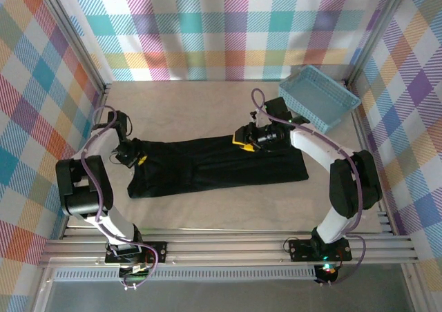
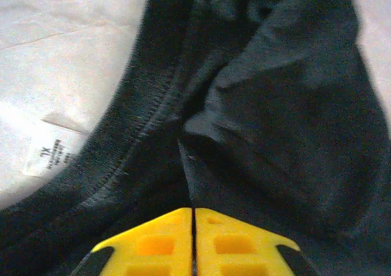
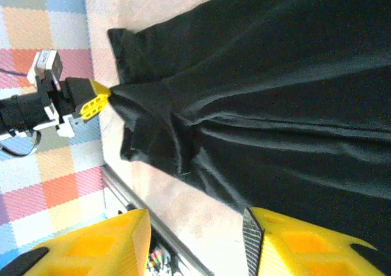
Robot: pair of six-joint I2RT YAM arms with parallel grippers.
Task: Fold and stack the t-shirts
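One black t-shirt [image 1: 221, 163] lies as a long, wrinkled strip across the middle of the table. My left gripper [image 1: 133, 157] is at its left end, shut on a pinch of the cloth. In the left wrist view the yellow fingertips [image 2: 193, 210] press together with the black cloth [image 2: 275, 93] bunching out from them, beside the stitched collar and a white XL label [image 2: 46, 160]. My right gripper [image 1: 242, 143] hovers open over the shirt's far edge near the middle. The right wrist view shows its gap [image 3: 195, 227] over bare table, the shirt [image 3: 275, 74], and the left gripper [image 3: 98, 99].
A light-blue perforated basket [image 1: 319, 96] stands at the back right corner, just behind the right arm. Aluminium frame rails [image 1: 228, 243] run along the near edge. Checked cloth walls close in the table on three sides.
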